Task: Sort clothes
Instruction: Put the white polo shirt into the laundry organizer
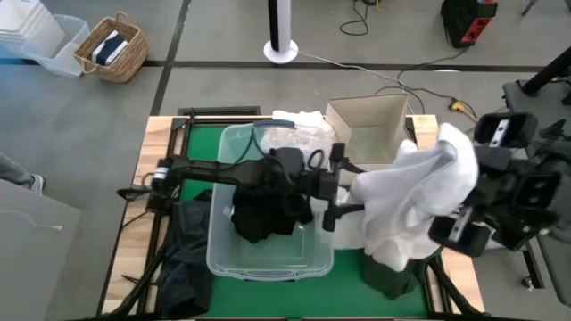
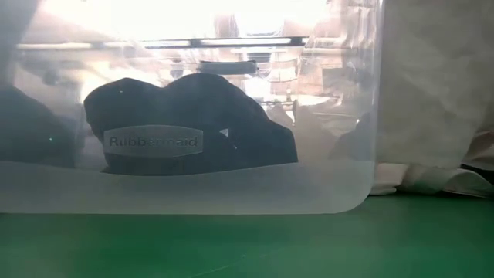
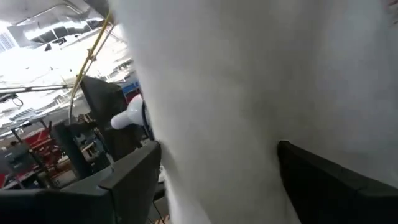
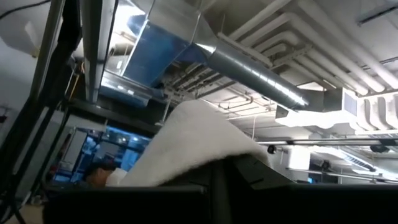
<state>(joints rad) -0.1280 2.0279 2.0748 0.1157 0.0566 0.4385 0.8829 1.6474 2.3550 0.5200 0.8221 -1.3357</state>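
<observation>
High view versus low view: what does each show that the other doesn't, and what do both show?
Only the high view shows both arms, and the white garment lifted at the shut right gripper with the open left gripper beside it. Only the low view shows the tub's label. Both show the cardboard box and the clear tub holding a black garment.

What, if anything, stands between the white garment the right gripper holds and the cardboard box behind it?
Nothing visible does. The white garment hangs from the right gripper just in front of the cardboard box, whose top is open. The left gripper sits at the garment's side, not between them.
</observation>
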